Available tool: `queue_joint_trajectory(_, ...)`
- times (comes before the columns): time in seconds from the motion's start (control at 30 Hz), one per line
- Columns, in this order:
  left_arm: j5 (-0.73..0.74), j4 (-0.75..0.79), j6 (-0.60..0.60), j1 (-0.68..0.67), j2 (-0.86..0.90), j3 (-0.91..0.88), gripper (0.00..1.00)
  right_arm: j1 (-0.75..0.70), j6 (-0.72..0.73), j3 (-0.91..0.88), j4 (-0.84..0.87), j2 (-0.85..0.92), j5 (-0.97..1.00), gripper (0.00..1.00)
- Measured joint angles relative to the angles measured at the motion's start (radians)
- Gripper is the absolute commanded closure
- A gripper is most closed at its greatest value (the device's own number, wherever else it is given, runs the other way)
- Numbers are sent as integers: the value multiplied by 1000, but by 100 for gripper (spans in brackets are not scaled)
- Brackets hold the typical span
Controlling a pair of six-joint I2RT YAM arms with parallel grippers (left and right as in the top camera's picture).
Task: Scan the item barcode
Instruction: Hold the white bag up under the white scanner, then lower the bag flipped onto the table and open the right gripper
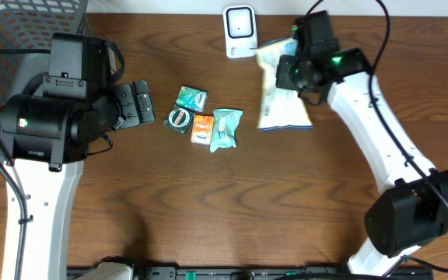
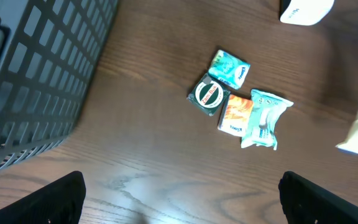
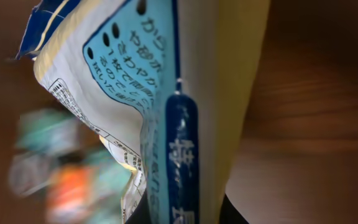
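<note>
The right jaws are clenching the pale bag of wipes (printed side toward the wrist camera), holding it just beside the white scanner (image 1: pixel 239 31). The left jaws are gaping empty, four small packets (image 1: pixel 204 124) lying ahead.

There is one white scanner (image 1: pixel 239 29). One large bag (image 1: pixel 285 109), white, yellow and blue, is just right of and below the scanner. Four small packets cluster below and left of the scanner: one teal packet (image 1: pixel 191 98), one square dark-green packet (image 1: pixel 180 118) with a round logo, one orange packet (image 1: pixel 202 128) and one pale-teal packet (image 1: pixel 226 128). One grey mesh basket (image 1: pixel 14 31) sits far left of the scanner. There are two arms, the left arm (image 1: pixel 37 194) and the right arm (image 1: pixel 379 132), one to each side of the scanner.
</note>
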Motion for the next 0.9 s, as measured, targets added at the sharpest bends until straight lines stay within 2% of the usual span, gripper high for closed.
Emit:
queue_joint_trajectory(0.1,0,0,0,0,0,0,2,46,-47,0,-20,12,304,99)
queue_joint_trajectory(0.27,0,0,0,0,0,0,2,66,-105,0,-49,78,616,99)
queue_joint_trajectory(0.4,0,0,0,0,0,0,2,61,-129,0,-72,175,717,99)
queue_joint_trajectory(0.63,0,0,0,0,0,0,2,88,-144,-1,-89,290,731,98)
queue_joint_trajectory(0.73,0,0,0,0,0,0,2,105,-159,-1,-100,326,731,91)
queue_joint_trajectory(0.83,0,0,0,0,0,0,2,120,-168,-1,-129,360,736,73)
queue_joint_trajectory(0.9,0,0,0,0,0,0,2,130,-175,-1,-148,369,724,66)
